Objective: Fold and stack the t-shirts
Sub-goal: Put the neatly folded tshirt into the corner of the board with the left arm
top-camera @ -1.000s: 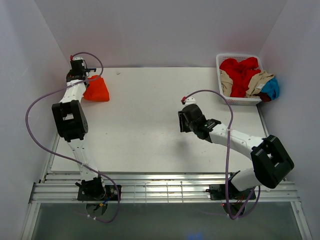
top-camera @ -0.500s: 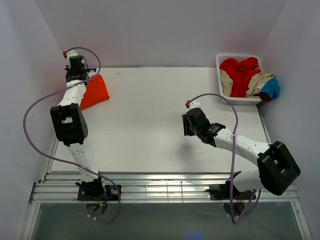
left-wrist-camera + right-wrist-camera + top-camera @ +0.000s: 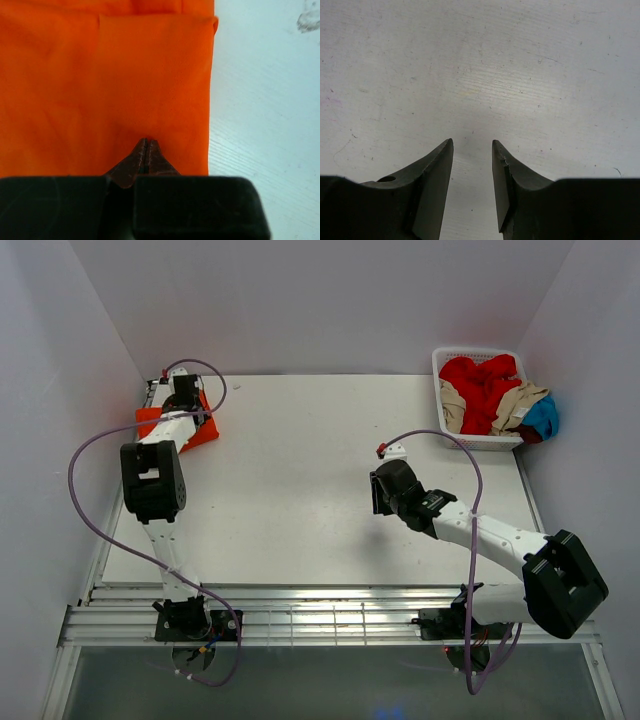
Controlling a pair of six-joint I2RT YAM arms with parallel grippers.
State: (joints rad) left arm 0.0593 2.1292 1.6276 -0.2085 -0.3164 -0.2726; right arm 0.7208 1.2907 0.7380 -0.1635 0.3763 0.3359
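Note:
The bright orange t-shirt (image 3: 205, 430) lies folded flat at the table's far left corner, partly hidden under my left arm. In the left wrist view it (image 3: 100, 85) fills most of the frame, with its folded right edge against bare table. My left gripper (image 3: 184, 398) is right over it, jaws shut together (image 3: 147, 142), tips at the cloth; no cloth shows between them. My right gripper (image 3: 384, 492) is open and empty (image 3: 472, 142) over bare table right of centre. A red t-shirt (image 3: 485, 378), a tan one (image 3: 520, 402) and a blue one (image 3: 545, 418) are heaped in the basket.
The white lattice basket (image 3: 475, 352) stands at the far right corner, the blue shirt hanging over its right side. White walls close in the table at left, back and right. A metal rail (image 3: 320, 625) runs along the near edge.
The left gripper swung right and down, and the orange shirt still lies on the table. The right gripper drifted slightly right and nearer, still open.

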